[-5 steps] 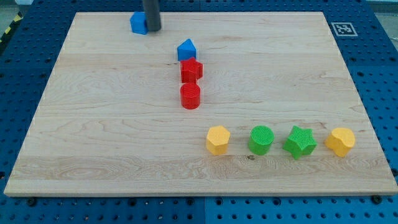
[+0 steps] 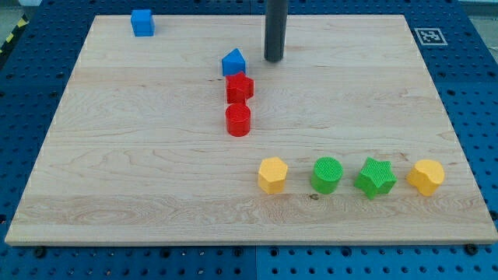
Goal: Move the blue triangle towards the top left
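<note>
Our tip sits on the surface just to the view's right of the blue triangle, a small gap between them. We carry a bare rod, no hand. The triangle touches a red block below it; a blue cube waits top left.

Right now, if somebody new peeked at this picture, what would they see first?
Probably my tip, the end of a dark rod coming down from the view's top, just right of the blue triangle. Next, the row along the view's bottom: yellow block, green cylinder, green star, yellow block.
</note>
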Motion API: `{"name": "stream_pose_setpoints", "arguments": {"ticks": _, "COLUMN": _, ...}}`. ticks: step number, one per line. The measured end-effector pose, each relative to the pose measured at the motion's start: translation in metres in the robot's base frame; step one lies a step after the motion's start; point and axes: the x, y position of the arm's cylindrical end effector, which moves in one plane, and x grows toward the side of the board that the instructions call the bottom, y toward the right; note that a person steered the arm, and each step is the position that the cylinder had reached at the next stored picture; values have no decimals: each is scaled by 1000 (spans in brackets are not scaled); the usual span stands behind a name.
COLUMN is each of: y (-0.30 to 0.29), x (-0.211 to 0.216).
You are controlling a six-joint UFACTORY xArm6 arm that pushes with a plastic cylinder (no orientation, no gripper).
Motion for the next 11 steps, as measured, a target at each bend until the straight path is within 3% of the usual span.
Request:
{"name": "stream_pose_setpoints", "arguments": {"ticks": 2, "y": -34, "x": 25}}
{"name": "stream_pose_setpoints", "arguments": {"ticks": 4, "y": -82, "x": 6}}
{"name": "stream_pose_setpoints", "arguments": {"ticks": 8, "y": -117, "x": -42}}
{"name": "stream_pose_setpoints", "arguments": {"ticks": 11, "y": -84, "x": -67}}
